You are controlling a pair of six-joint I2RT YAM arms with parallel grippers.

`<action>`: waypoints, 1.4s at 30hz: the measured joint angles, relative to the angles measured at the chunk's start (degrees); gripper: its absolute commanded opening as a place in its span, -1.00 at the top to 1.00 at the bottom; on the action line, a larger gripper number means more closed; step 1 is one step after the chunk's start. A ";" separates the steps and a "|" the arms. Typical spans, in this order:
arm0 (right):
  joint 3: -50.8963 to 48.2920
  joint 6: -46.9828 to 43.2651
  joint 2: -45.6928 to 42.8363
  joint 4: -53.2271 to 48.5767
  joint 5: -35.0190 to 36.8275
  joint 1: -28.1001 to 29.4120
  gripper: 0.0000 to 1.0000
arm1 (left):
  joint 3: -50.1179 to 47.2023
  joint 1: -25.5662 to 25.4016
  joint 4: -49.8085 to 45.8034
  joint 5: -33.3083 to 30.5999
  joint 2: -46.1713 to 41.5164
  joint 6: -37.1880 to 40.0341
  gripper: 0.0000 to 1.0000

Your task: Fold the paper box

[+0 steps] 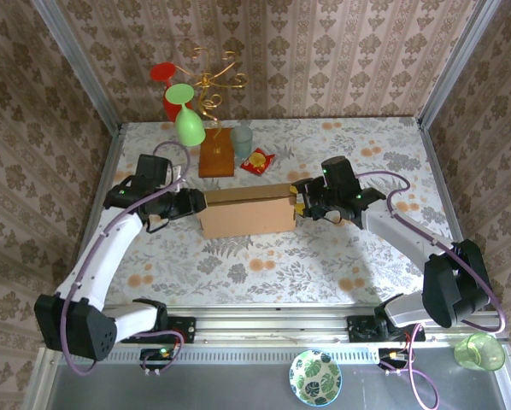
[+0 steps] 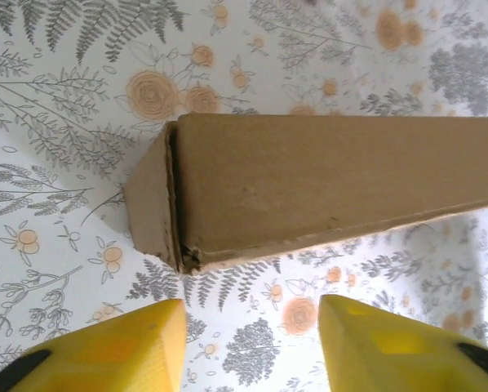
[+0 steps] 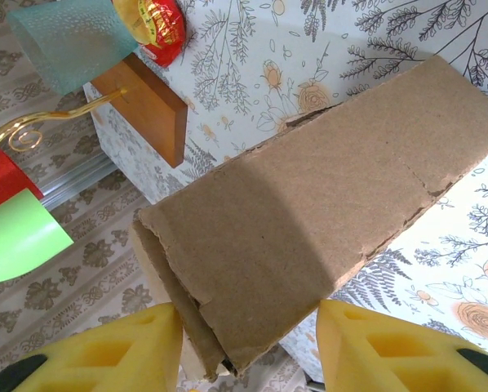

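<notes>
Top external shows the paper box [image 1: 247, 215] folded up, left claw [image 1: 200, 202] and right claw [image 1: 300, 206] open at its ends.

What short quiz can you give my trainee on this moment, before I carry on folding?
1. True or false: the left tool is clamped on the paper box.
2. What stands just beyond the box, on the side away from the arms? A) a wooden block carrying a gold wire stand; B) a blue kettle; C) a stack of books.
3. Which tool has an end of the box reaching in between its fingers?
Key: 1 false: its fingers stand apart, short of the box. 2 A. 3 the right tool.
</notes>
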 measured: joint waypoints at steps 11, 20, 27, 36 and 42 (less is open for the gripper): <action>-0.20 -0.74 0.00 0.09 -0.02 0.00 0.15 | -3.89 9.09 3.74 9.14 -1.51 -16.09 -0.20; -0.59 -0.76 -0.02 0.79 -0.44 0.00 0.17 | -8.41 9.07 10.05 12.17 2.69 -20.28 0.06; -0.85 -1.16 -0.02 1.16 -1.11 -0.33 0.33 | -11.47 9.35 16.04 14.38 2.84 -21.09 0.70; -0.92 -4.48 -0.28 0.22 -2.16 -1.11 0.34 | -13.94 9.40 19.08 15.13 1.07 -21.81 0.71; 0.68 -13.18 -1.14 -5.86 -3.21 -2.69 0.37 | -15.85 7.06 20.57 14.71 -0.74 -23.19 0.64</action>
